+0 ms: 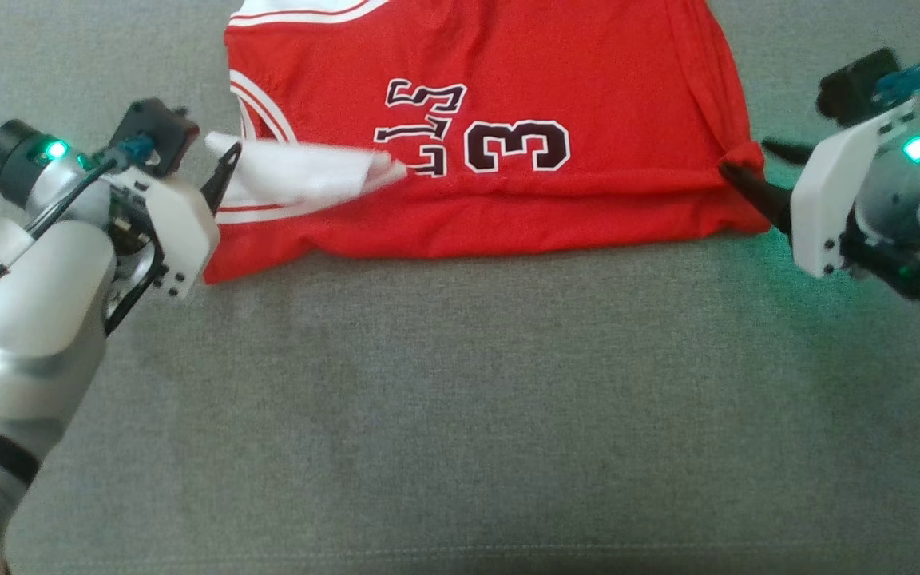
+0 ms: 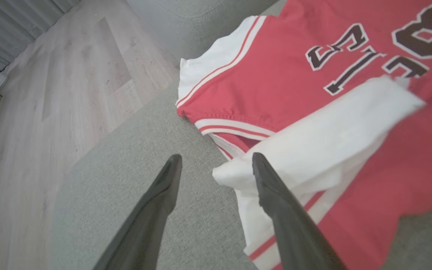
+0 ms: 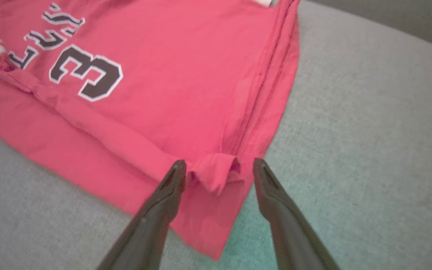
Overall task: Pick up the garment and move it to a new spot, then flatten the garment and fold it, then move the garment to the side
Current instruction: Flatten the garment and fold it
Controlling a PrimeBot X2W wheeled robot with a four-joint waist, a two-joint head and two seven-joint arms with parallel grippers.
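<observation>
Red white-trimmed basketball jersey [image 1: 508, 120] lying folded toward far edge of grey fabric cushion [image 1: 460, 399]. Left hand [image 2: 216, 156], right hand [image 3: 219, 162] both spread at its near corners, pinching nothing. Risk: loose white sleeve flap [image 1: 300, 176] snagging, undoing fold.

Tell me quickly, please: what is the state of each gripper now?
Left gripper: open, gripping nothing; a white flap of the red jersey sits at its fingertips.
Right gripper: open, gripping nothing; red jersey's corner between its fingers.
</observation>
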